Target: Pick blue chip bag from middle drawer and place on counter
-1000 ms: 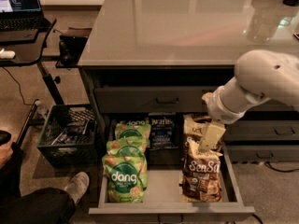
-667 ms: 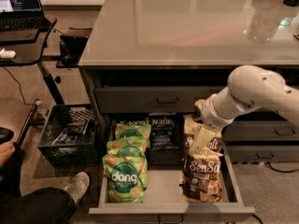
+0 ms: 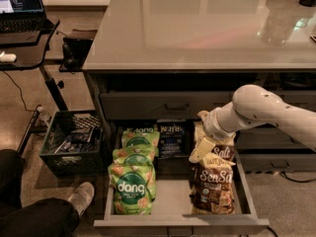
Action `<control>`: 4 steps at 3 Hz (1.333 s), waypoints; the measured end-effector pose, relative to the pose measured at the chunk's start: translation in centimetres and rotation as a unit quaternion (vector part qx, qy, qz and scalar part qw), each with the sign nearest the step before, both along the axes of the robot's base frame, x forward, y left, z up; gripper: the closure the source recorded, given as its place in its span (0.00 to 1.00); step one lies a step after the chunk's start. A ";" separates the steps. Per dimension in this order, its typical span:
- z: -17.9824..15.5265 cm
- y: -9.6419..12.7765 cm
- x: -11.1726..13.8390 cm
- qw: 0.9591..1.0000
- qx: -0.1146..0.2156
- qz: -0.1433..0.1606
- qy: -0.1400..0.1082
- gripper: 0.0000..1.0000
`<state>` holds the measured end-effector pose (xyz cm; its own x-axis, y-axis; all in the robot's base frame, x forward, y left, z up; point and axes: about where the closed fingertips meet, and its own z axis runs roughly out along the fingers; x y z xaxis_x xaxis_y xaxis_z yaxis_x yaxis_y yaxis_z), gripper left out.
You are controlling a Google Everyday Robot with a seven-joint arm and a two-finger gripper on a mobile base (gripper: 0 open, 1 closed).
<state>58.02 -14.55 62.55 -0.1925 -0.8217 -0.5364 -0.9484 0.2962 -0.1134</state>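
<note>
The blue chip bag (image 3: 172, 138) stands upright at the back of the open middle drawer (image 3: 180, 225), between the green bags and the brown bags. My gripper (image 3: 199, 151) hangs on the white arm coming in from the right. It points down and left, over the back brown bags, just right of the blue bag and apart from it. The glossy light-grey counter (image 3: 197, 28) spreads above the drawers.
Three green "dang" bags (image 3: 133, 181) fill the drawer's left side and brown "Sea Salt" bags (image 3: 215, 181) its right. A black crate (image 3: 71, 142) stands on the floor at left, by a black desk with a laptop (image 3: 19, 14). A person's leg and shoe (image 3: 81, 196) are at bottom left.
My arm has swung down and a little left, bringing the gripper from the drawer's right side closer to the blue chip bag. The bags have not moved.
</note>
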 end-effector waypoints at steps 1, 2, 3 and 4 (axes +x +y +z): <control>-1.0 0.5 -0.1 1.000 -0.002 -0.001 -0.001 0.00; -4.0 0.9 1.0 1.000 0.006 -0.012 -0.011 0.00; -7.0 1.4 3.3 0.999 0.008 -0.013 -0.039 0.00; -10.6 1.7 6.4 0.998 0.010 -0.012 -0.067 0.00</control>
